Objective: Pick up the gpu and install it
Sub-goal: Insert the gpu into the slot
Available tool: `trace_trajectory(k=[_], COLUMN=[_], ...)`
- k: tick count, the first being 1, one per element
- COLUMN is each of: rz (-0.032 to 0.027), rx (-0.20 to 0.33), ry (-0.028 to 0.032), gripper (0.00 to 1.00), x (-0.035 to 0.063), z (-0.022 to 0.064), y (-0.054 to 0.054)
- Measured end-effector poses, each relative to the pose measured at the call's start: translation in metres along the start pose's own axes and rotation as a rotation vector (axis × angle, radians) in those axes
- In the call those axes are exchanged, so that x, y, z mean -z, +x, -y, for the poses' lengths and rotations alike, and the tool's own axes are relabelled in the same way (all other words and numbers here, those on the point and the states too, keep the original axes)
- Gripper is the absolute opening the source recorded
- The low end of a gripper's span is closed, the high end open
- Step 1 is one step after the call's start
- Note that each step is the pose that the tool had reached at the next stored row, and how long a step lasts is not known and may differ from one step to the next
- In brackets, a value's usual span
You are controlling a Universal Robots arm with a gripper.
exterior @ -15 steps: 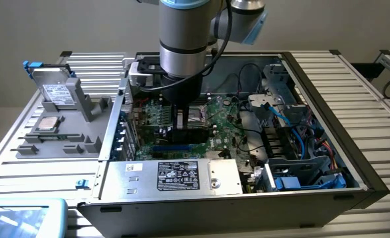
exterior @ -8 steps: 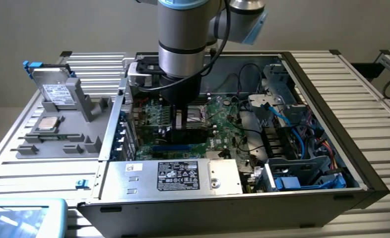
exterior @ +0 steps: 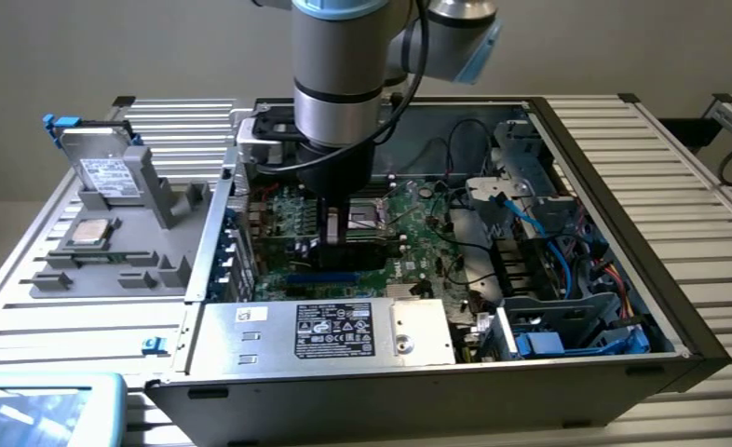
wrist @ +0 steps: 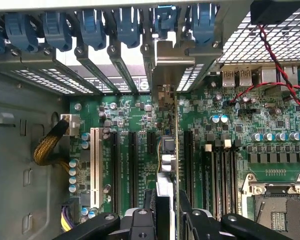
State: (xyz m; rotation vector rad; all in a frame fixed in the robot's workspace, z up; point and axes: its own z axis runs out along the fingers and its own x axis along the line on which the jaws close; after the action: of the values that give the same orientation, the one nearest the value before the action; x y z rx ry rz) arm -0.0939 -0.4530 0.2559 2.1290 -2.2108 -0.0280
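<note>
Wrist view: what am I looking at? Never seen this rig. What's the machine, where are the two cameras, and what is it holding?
The machine is a single robot arm with a two-finger gripper at its tip, reaching down into an open computer case. The exterior view comes from a camera off the arm that takes in the whole bench. The wrist view comes from a camera on the arm's wrist, looking past the fingers onto the green motherboard. The gripper is closed on the gpu, a thin card seen edge-on, standing over the expansion slots. I cannot tell whether it is seated. On the exterior view's left, a grey fixture carries a hard drive and a processor chip.
</note>
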Motion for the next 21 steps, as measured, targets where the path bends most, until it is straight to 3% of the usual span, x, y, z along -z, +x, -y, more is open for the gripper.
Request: trace_trajectory(k=[21], rz=[0.0005], rx=[0.0], ry=[0.0], gripper=[0.29], x=[-0.0044], z=[-0.0039], y=[-0.001])
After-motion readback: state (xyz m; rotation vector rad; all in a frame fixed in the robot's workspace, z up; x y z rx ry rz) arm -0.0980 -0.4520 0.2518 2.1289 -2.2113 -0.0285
